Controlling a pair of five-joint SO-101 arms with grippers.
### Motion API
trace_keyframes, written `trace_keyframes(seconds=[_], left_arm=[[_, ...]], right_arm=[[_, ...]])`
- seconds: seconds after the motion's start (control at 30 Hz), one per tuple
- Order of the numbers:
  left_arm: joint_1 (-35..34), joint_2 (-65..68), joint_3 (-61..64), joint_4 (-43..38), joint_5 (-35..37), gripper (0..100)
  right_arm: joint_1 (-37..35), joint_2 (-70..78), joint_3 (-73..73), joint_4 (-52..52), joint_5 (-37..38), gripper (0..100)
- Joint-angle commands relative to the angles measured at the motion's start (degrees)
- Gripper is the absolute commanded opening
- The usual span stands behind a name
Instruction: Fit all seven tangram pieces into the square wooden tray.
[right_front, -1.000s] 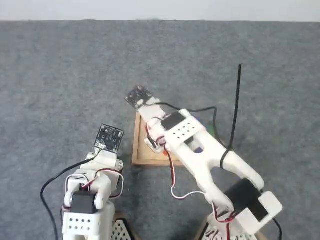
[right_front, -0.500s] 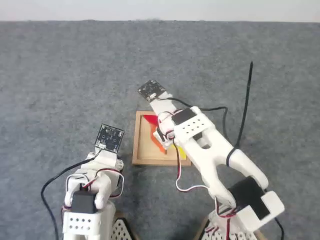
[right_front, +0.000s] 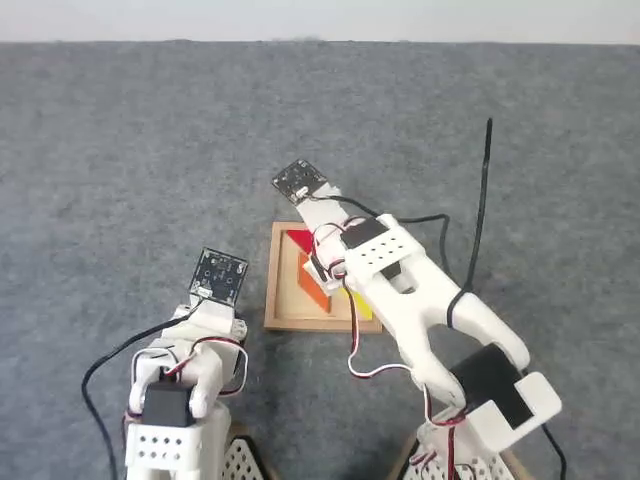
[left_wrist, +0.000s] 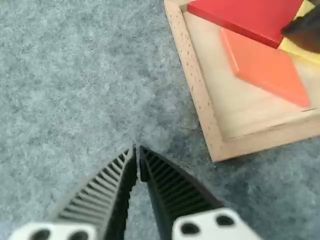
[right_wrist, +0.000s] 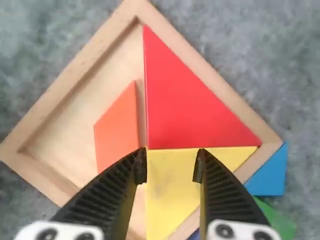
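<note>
Pale bare-wood tray (right_wrist: 65, 97) on rough grey felt-like cloth (right_front: 150, 150).

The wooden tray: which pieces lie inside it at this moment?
Inside the wooden tray lie a red triangle, an orange piece and a yellow piece. The open right gripper covers part of the yellow piece and of the tray floor; what lies there is hidden.
</note>
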Motion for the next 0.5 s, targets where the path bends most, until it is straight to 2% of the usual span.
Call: trace_keyframes(seconds=[0.0,0.47], left_arm=[[-0.3,-1.4,-0.7,0.4,0.4,1],[-0.3,-1.4,-0.7,0.4,0.4,1]], right_arm=[[-3.6,-0.4,-2.6,-2.8,0.4,17.7],[-6.0,4.9,-1.2,-3.0,1.0,17.7]])
